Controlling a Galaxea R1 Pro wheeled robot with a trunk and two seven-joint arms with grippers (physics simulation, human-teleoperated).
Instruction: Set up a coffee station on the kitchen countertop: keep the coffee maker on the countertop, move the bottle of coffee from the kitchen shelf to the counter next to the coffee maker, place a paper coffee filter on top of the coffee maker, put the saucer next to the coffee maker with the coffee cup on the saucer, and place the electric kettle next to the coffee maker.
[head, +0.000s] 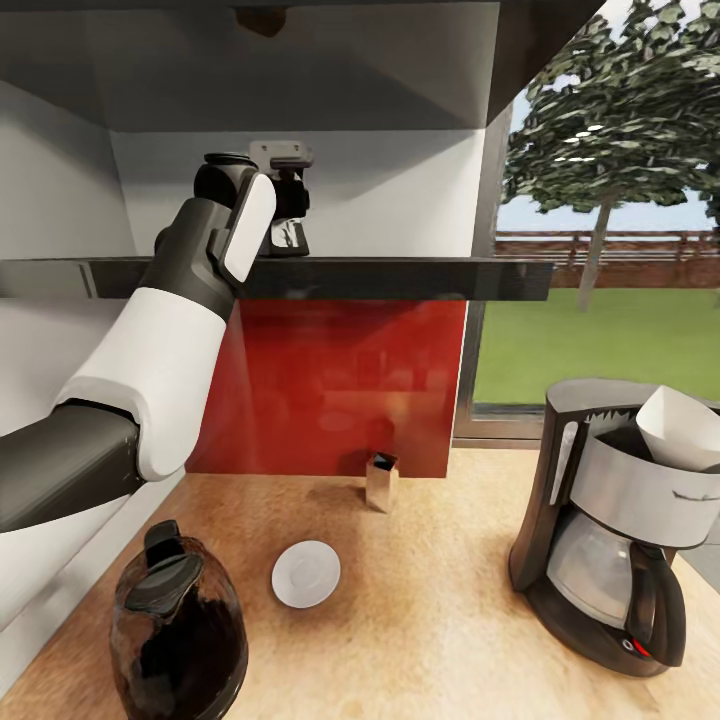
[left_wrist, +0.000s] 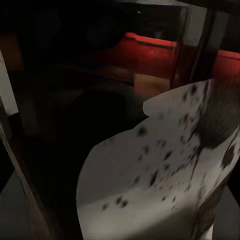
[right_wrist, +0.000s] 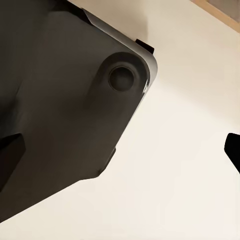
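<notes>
Left gripper (head: 288, 215): up at the shelf (head: 400, 278), at a dark item standing there; how far it's open, I can't tell.
Left wrist view: a white speckled object (left_wrist: 160, 185) right up close, blurred; can't name it.
Right gripper: one dark fingertip (right_wrist: 234, 150) at each side edge over a pale floor; wide open.
Coffee maker (head: 612, 530): on the surface (head: 430, 620), right side, paper filter (head: 682, 428) sitting in its top.
Saucer (head: 306, 574): bare, mid-surface.
Kettle (head: 180, 625): near left corner, beside the saucer.
Small metal container (head: 382, 481): by the red backsplash (head: 340, 385).
</notes>
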